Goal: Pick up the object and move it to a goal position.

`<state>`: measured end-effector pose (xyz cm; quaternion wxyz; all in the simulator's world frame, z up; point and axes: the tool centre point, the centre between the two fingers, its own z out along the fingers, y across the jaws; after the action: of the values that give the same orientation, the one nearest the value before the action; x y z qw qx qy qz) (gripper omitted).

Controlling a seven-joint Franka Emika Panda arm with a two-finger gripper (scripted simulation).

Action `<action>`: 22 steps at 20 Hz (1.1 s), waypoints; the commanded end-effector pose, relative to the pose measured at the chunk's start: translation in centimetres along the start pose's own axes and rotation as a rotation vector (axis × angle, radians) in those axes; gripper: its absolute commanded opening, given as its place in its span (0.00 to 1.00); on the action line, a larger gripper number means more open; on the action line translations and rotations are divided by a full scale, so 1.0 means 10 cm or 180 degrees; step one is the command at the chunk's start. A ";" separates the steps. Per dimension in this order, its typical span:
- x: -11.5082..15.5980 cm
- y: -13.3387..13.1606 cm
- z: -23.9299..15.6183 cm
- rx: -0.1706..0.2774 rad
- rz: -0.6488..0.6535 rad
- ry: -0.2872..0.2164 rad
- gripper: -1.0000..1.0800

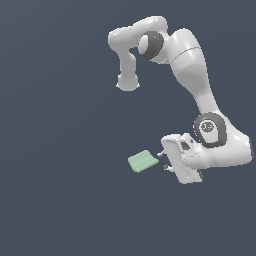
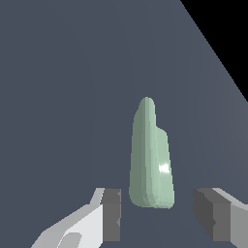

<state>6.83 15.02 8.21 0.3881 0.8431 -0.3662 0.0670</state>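
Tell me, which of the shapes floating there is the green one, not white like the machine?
Only the small mint-green block, flat with rounded edges, just off the open gripper. Everything else is white arm.

The arm [image 1: 192, 65] is rendered in glossy white, with rounded, tube-like links joined by dark grey rings (one ring bears a faint pale marking). A boxy white gripper [image 1: 163, 161] is fitted with two dark grey fingertip pads [image 2: 112, 213].
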 end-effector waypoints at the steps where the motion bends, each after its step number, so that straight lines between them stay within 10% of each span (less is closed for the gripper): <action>1: 0.01 0.01 0.03 -0.0046 0.0109 0.0011 0.62; 22: 0.03 0.01 0.20 -0.0132 0.0262 -0.0035 0.62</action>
<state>6.65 13.43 7.11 0.4004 0.8194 -0.4040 0.0706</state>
